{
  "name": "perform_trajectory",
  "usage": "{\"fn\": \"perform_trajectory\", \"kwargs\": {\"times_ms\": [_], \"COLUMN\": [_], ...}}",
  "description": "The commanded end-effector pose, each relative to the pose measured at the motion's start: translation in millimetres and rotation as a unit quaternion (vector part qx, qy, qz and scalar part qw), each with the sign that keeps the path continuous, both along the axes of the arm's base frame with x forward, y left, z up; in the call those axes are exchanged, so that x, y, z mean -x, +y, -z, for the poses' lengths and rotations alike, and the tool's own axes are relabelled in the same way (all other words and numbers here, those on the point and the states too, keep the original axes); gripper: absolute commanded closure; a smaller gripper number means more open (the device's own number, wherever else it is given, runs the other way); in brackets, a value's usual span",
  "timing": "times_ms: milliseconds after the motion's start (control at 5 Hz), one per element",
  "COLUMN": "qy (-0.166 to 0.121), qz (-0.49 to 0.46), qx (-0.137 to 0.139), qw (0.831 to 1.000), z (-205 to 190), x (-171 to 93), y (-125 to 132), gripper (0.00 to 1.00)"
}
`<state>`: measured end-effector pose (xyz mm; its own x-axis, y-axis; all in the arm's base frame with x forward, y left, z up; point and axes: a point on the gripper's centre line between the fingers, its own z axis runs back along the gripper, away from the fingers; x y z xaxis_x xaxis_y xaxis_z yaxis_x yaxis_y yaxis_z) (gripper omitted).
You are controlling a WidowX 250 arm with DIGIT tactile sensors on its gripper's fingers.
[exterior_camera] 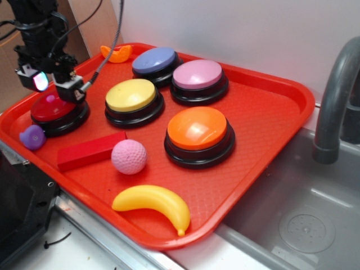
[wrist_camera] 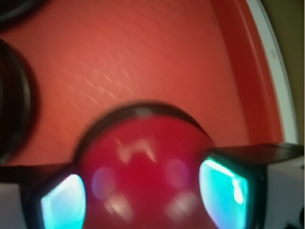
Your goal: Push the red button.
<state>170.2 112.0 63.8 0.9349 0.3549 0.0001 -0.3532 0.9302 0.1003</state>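
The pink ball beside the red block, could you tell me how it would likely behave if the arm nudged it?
The pink ball is round, so it would probably roll on the tray. Its dimpled surface suggests a light practice ball. The block touching it and the tray's rim would likely stop it.

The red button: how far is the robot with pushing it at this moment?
Done: the gripper has reached the red button at the tray's left end, and the wrist view shows its fingers open on both sides of the dome. In hand: lowering onto the top. Left: the press itself; whether the button is touched or depressed cannot be told.
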Motion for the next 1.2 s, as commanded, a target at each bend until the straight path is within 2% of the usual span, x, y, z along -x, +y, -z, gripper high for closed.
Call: {"fn": "perform_trajectory", "kwargs": {"times_ms": [0,200,400,1000], "qy": [-0.036,-0.038,-0.047,-0.046], "qz": [-0.004,-0.009,-0.009,-0.026], "qx": [-0.016,-0.030,-0.031,-0.028], "qw": [0.999,0.999,0.998,0.998], "z": [-56,-69,-77,-100], "x": [-6,-5,-4,-6], "y": [17,17,18,14], "gripper": [0.00,0.00,0.00,0.00]}}
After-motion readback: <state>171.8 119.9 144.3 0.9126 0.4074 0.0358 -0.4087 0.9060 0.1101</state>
